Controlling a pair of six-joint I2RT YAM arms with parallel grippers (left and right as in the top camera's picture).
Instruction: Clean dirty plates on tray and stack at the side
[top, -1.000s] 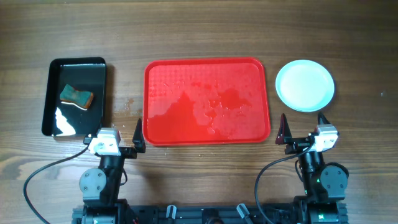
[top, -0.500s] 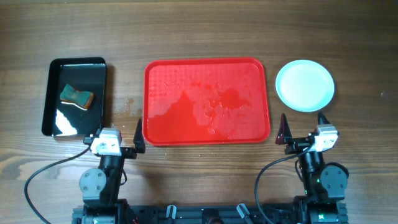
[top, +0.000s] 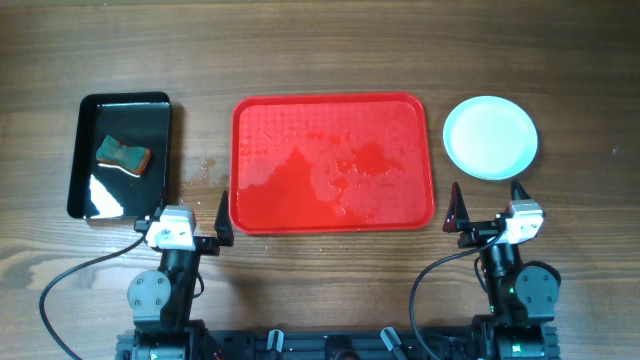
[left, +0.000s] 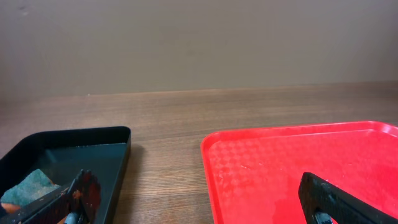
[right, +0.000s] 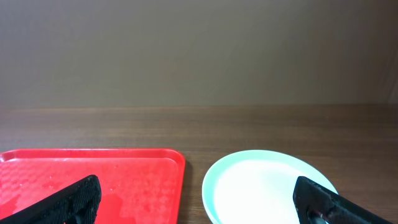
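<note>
1. the left gripper (top: 188, 215) hangs at the near side of the wooden table (top: 320, 50), fingers spread wide, holding nothing.
2. the right gripper (top: 487, 205) is likewise wide open and empty, just before the round pale mint-white plate (top: 490, 137).
3. that plate lies on the table, right of the large red rectangular plastic tray (top: 330, 130) and apart from it; i cannot tell whether others lie beneath.
4. the red tray shows wet patches.
5. far left, a glossy black rectangular tray (top: 85, 140) holds a green-and-orange sponge (top: 122, 153).

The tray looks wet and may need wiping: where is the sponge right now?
Overhead view: the sponge lies in the middle of the black tray, on the left side, with the red tray to its right.
</note>
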